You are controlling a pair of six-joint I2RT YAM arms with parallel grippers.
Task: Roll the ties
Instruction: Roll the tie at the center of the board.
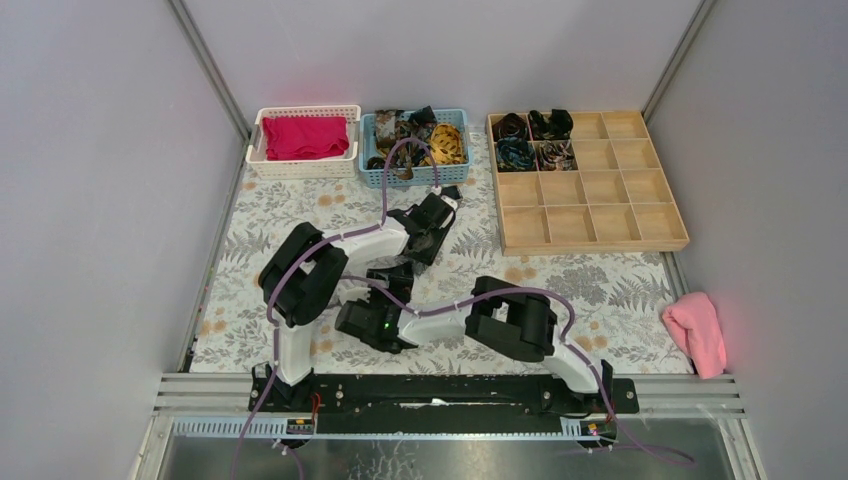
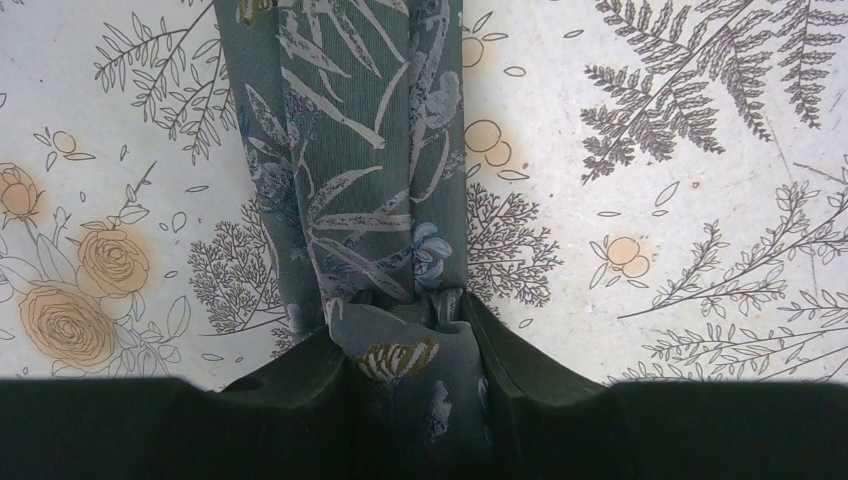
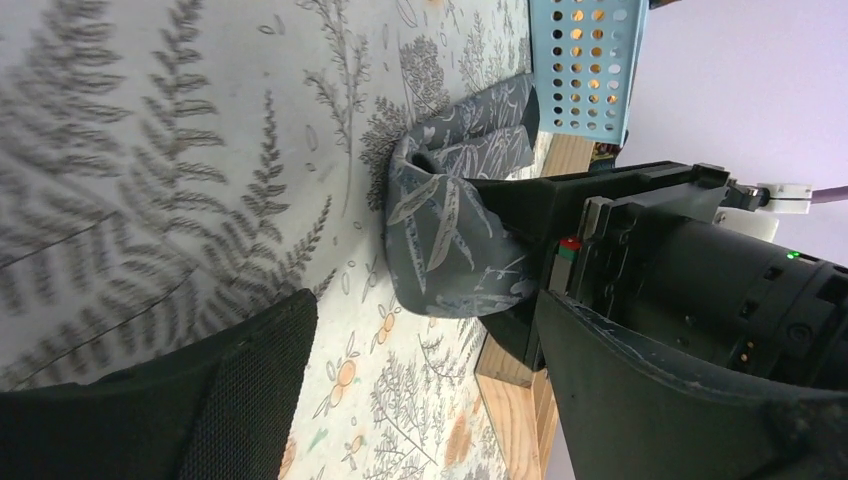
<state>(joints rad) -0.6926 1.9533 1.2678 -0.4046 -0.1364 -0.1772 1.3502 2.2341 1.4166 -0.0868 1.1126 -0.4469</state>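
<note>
Left wrist cam: my left fingers (image 2: 295, 385) are partly closed, pinching a bunched fold of a grey-green leaf-print fabric necktie (image 2: 350, 150). The rest of it lies flat on the floral-print worktop (image 2: 700, 250), and its far end is cut off at the top of the frame. On the right wrist cam, the right fingers (image 3: 250, 380) stand wide apart, gripping nothing, with that fold just ahead of them. Overhead, the arms cover the necktie almost completely. It sits near the blue perforated plastic basket (image 1: 450, 178), which holds a heap of more patterned ties (image 1: 445, 143). Can't count those.
</note>
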